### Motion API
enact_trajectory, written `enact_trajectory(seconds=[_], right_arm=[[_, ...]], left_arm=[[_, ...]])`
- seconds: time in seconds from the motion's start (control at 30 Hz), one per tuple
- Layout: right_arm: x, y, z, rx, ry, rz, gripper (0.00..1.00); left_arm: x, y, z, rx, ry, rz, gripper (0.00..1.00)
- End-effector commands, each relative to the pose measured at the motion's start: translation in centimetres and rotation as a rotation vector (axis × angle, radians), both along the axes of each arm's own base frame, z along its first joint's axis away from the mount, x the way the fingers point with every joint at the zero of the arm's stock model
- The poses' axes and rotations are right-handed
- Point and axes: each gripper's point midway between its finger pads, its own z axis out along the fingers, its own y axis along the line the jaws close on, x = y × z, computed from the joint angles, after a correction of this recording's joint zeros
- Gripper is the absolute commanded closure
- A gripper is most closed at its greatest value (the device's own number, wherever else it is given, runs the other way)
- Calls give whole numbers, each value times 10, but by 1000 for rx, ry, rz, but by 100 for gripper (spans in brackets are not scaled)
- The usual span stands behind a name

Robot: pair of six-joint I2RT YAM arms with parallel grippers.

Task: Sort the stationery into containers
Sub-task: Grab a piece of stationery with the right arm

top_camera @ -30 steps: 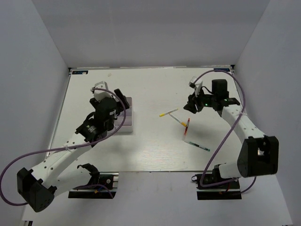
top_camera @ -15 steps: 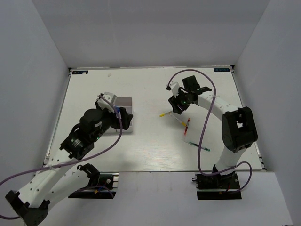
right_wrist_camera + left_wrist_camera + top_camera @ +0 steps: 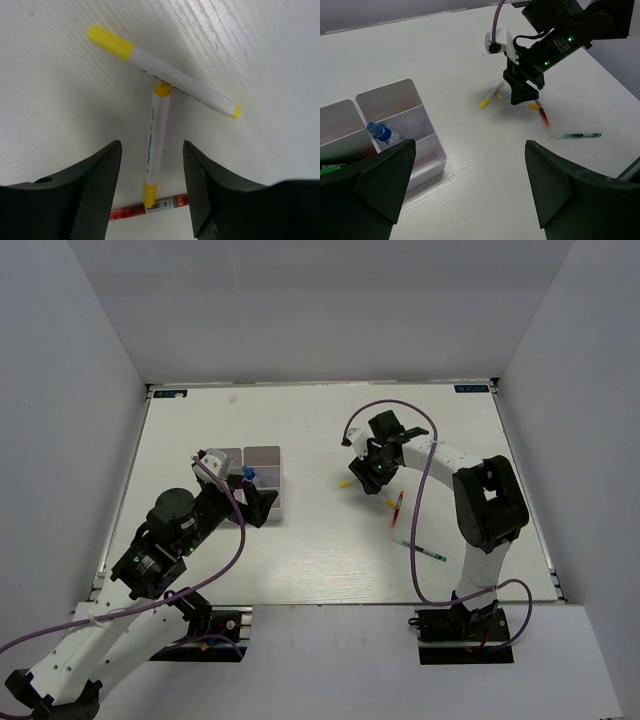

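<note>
Two white pens with yellow ends lie crossed in a T. The slanted pen [image 3: 161, 75] lies beyond my right gripper [image 3: 152, 145]. That gripper hangs open, low over the table, and the upright pen [image 3: 155, 142] lies between its fingers, not clamped. A red pen [image 3: 145, 207] lies at that pen's near end, and a green-tipped pen [image 3: 421, 551] rests further toward the front. My left gripper [image 3: 470, 145] is open and empty beside the white divided tray [image 3: 390, 92]. One tray compartment holds a blue-capped clear tube [image 3: 381, 133].
In the top view my right gripper [image 3: 375, 470] covers most of the yellow pens; only the yellow end [image 3: 344, 483] and another [image 3: 390, 503] stick out. The red pen [image 3: 398, 508] lies to their right. The tray [image 3: 265, 458] sits left of centre. White walls enclose the table.
My right gripper has swung left from the far right and come down over the yellow pens. My left arm has moved slightly toward the near side and is still at the tray.
</note>
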Motion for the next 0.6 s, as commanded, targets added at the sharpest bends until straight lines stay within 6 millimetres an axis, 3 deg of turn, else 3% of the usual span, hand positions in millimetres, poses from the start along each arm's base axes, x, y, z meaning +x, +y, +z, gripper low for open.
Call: enact_trajectory(seconds=[0.0, 0.37, 0.47, 0.57], right_arm=[[-2, 1, -2, -23, -4, -2, 42], [-1, -4, -26, -105, 24, -11, 54], [-5, -4, -29, -115, 39, -1, 63], [-12, -1, -29, -116, 63, 21, 78]], left_arm=[[-1, -2, -1, 2, -8, -21, 0], [-3, 0, 0, -4, -15, -21, 0], [-4, 1, 2, -9, -23, -21, 0], [-5, 1, 6, -20, -38, -21, 0]])
